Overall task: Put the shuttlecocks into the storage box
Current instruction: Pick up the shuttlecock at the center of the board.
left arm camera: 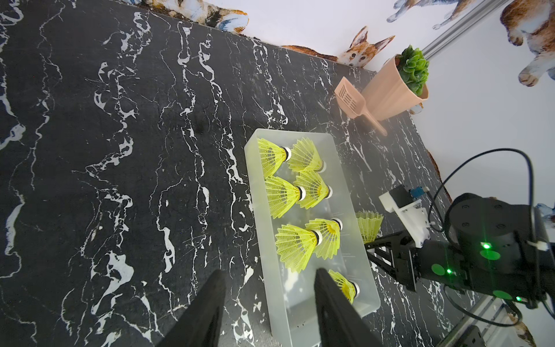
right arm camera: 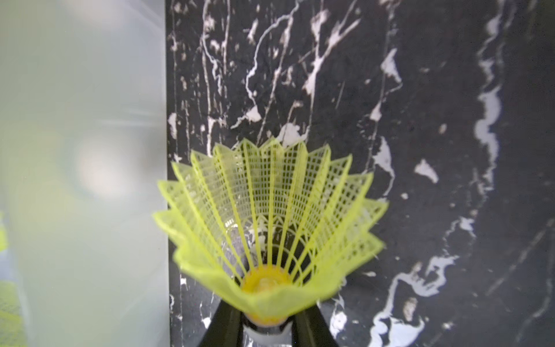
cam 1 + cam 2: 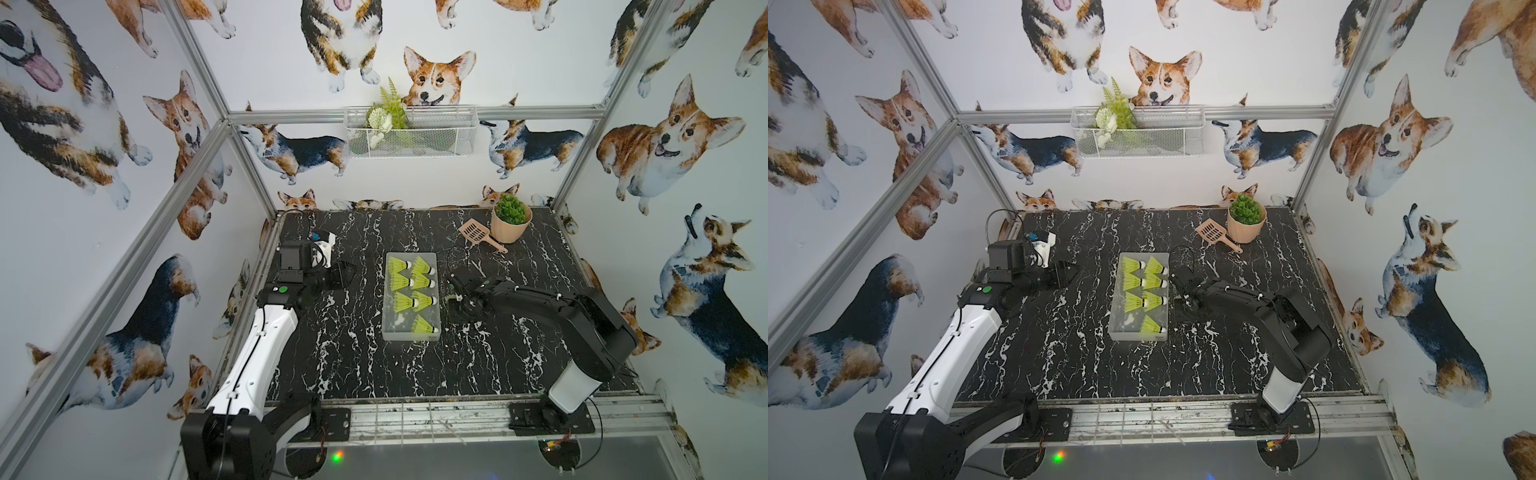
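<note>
Shuttlecocks [image 3: 419,283] of neon yellow-green plastic with white tips, seven in all, lie inside the shallow frosted translucent plastic storage box [image 3: 395,326] in the middle of the black marble-patterned tabletop [image 2: 420,150]. An eighth shuttlecock [image 2: 270,216] sits just outside the box wall on the right arm's side. Its white tip is pinched between the black fingers of the right gripper [image 2: 267,315]. The left gripper [image 1: 270,272] hovers with its fingers spread, holding nothing.
</note>
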You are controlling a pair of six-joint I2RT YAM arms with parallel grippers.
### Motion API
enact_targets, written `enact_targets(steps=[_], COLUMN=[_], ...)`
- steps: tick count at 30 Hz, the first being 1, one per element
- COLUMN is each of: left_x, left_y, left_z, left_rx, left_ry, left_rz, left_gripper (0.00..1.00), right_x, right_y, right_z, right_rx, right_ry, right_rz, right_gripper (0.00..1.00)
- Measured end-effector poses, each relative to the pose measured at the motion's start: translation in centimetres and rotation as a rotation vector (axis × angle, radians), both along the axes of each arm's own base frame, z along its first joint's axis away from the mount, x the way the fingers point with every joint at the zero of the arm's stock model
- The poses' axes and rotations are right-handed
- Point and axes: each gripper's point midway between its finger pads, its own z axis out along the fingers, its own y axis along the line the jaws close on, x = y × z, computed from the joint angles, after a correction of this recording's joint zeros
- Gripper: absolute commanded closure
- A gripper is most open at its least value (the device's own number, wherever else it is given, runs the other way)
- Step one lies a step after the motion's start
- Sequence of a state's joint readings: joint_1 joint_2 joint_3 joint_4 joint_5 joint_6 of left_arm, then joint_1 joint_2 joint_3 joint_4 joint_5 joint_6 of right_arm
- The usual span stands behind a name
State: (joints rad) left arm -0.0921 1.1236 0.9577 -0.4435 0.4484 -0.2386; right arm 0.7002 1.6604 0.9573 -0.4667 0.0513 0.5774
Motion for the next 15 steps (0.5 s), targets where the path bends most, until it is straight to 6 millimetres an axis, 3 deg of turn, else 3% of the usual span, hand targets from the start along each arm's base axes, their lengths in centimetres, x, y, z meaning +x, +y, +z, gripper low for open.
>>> enact_targets(steps=[8, 11, 15], left_x=[-0.3, -1.0, -2.7], left_y=[-1.8, -4.2, -9.0], left_z=[0.0, 0.6, 2.3], left_rx=[-0.062, -0.087, -0.094], left_ry=[0.014, 0.0, -0.038], left_rz=[-0.076, -0.167, -0.333], left_gripper=[0.49, 0.49, 0.48], right_x=[0.6, 0.3, -0.5], right_y=[0.2, 0.9, 2.2], right_z=[4.8, 6.7, 9.6], right_rx=[0.022, 0.057, 0.116], right_ry=[-0.12, -0.138, -0.148], right_rz=[0.121, 0.189, 0.308], right_gripper=[0.76, 0.76, 0.77])
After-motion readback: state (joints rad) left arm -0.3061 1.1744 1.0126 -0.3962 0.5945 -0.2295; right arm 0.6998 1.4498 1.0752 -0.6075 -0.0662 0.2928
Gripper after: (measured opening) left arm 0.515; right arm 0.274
